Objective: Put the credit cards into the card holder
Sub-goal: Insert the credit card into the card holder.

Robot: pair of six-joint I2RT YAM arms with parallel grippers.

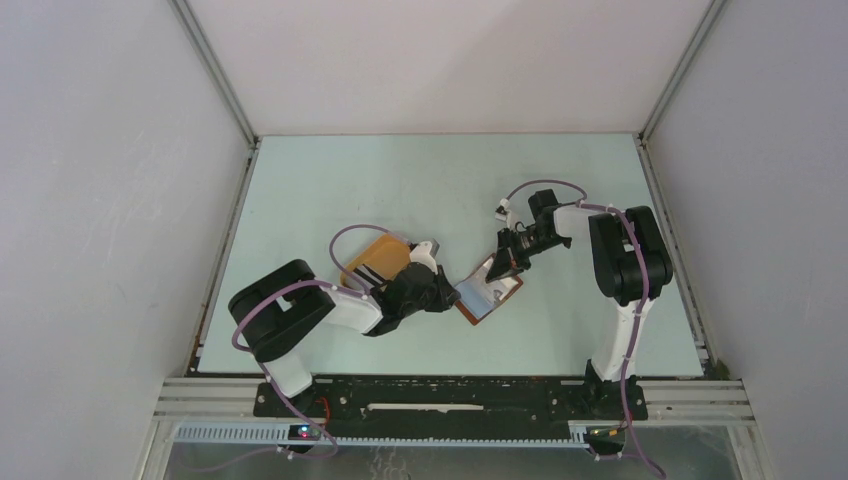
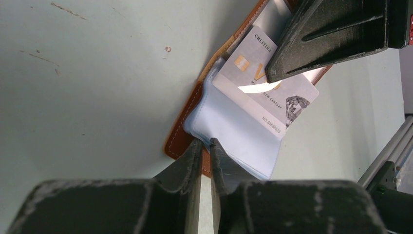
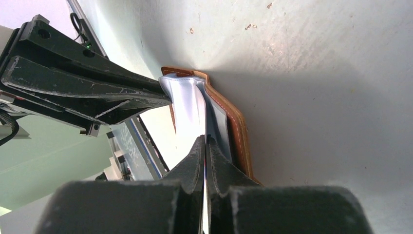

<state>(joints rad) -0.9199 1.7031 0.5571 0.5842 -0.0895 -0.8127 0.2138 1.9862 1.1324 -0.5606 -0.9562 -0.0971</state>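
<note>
I have the left gripper [image 2: 205, 144] closed to a narrow slit on the near edge of the card holder [image 2: 234, 131], a small reddish-brown leather-like folding wallet. It lies open on the pale green table [image 2: 97, 97], showing its pale grey-blue inner sleeve and stitched brown border. The fingertips pinch that sleeve edge directly ahead of the gripper.

Beyond those tips, up and to the right in the left wrist view, is a credit card [image 2: 272, 102], thin, grey-white, with a gold chip and printed lettering. It lies slanted across the sleeve, its lower edge meeting the pocket mouth; I cannot tell how far it has gone in.

The right gripper [image 3: 205, 141] is pressed together on the card, whose thin pale edge shows between its fingers.

From above, an orange-yellow oval tray [image 1: 375, 258] sits behind the left gripper, apart from the wallet.
</note>
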